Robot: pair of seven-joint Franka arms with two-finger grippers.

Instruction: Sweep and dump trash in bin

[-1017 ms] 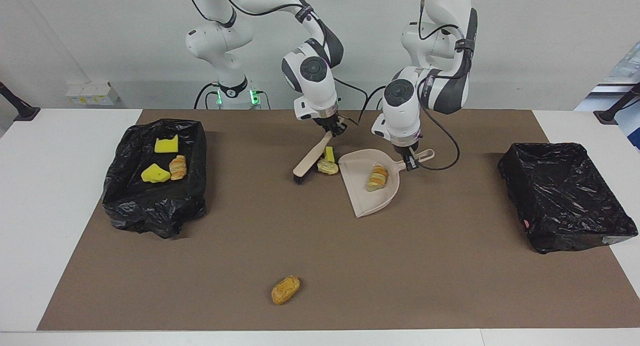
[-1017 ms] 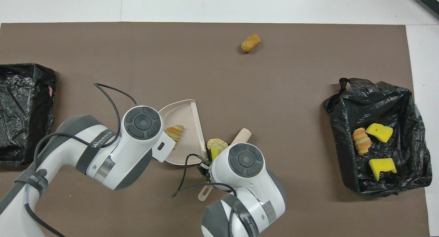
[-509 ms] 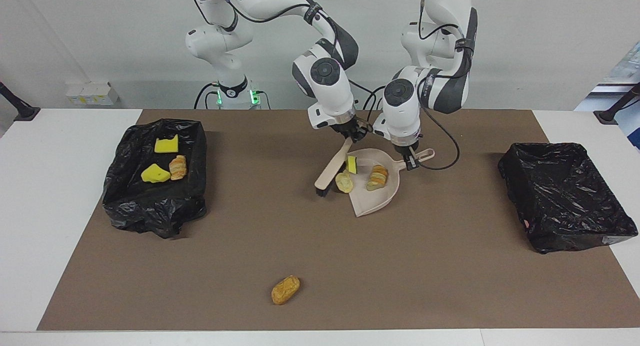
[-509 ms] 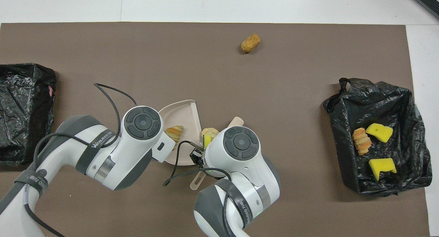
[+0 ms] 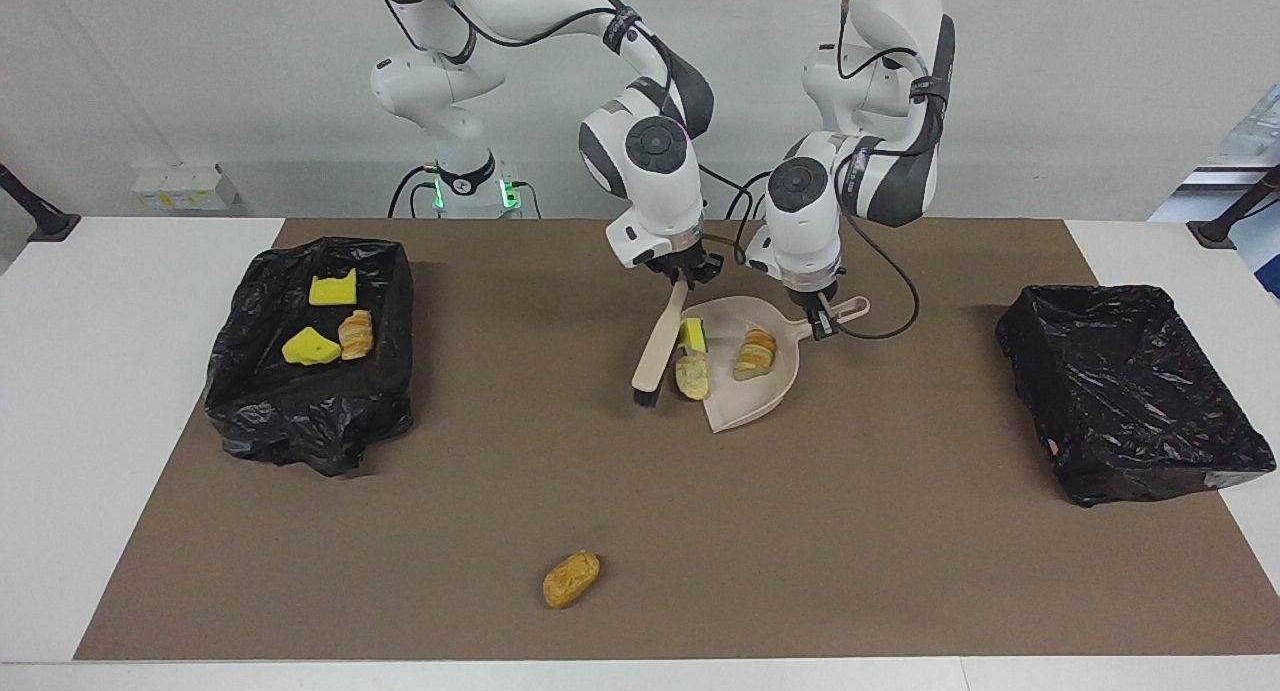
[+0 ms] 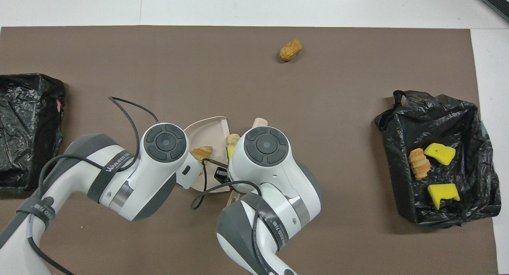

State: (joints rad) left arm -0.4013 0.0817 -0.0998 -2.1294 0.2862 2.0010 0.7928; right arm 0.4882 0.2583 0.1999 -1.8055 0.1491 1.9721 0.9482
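Beige plastic marked the centre of the work: the dustpan [image 5: 745, 371] lay flat on the brown mat [image 5: 900, 551], its handle clamped in the left gripper [image 5: 822, 318], whose jaws were closed on it. In the pan sat a striped bread lump [image 5: 755, 355]; at the pan's open lip a yellow sponge scrap [image 5: 691, 335] and a pale bread lump [image 5: 691, 375] rested partly over the edge, with the brush [image 5: 657, 353] just beside them, its handle pinched in the closed right gripper [image 5: 684, 274]. The task looked partly done. Well away from the dustpan, toward the right arm's end of the table, a black-lined bin [image 5: 312, 356] already held two yellow scraps and a bread piece. A second bin [image 5: 1130, 391] toward the left arm's end showed no trash. One orange-brown lump [image 5: 571, 578] lay unswept, farther from the robots than the dustpan, so more sweeping and a dump remained.
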